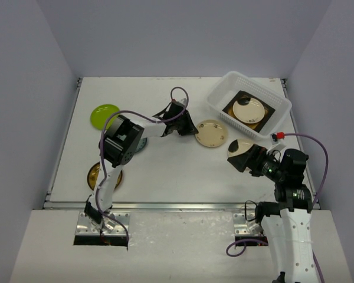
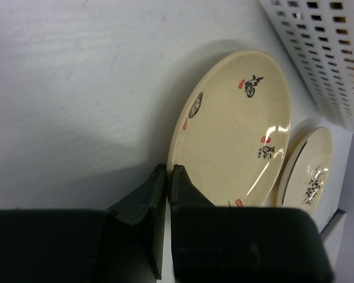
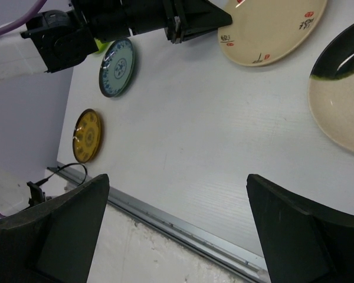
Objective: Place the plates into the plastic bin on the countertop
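Left wrist shows markings on cream plate [image 2: 230, 127] top external misses; left jaws clenched, right jaws released.

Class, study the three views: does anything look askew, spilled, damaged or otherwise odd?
Only the white slotted plastic bin stands out: at the far right, it sits turned at an angle to the edges of the white table. Nothing looks spilled or broken.
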Action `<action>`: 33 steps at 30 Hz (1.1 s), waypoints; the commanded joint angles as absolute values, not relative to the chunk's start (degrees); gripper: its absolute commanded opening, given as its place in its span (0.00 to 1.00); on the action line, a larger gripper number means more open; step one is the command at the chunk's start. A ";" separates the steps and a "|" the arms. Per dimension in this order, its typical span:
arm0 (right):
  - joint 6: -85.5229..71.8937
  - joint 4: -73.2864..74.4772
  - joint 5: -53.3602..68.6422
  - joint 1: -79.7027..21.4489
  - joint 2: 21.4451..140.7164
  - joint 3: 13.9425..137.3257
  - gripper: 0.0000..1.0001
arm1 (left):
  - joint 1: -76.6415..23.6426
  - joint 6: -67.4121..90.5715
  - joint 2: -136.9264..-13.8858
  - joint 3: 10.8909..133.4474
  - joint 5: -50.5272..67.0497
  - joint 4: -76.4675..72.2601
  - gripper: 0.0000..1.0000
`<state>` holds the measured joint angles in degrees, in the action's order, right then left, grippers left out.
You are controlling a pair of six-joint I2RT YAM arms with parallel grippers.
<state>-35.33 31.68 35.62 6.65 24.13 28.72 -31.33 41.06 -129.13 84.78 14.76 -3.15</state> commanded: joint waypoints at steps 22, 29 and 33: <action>-46.40 -14.15 38.51 -9.05 56.53 17.06 0.04 | -43.15 47.35 -71.92 36.85 11.76 -13.69 0.00; -44.54 -4.80 30.45 -8.32 52.12 20.23 0.00 | -43.15 45.95 -66.17 39.24 1.59 -1.88 1.00; -45.96 -0.18 28.22 -0.64 55.96 28.19 0.00 | -43.15 43.50 -56.27 41.53 -9.28 11.96 1.00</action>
<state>-45.84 -2.17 33.15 -6.93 53.92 19.57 -42.96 45.82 -65.44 37.11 2.32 0.85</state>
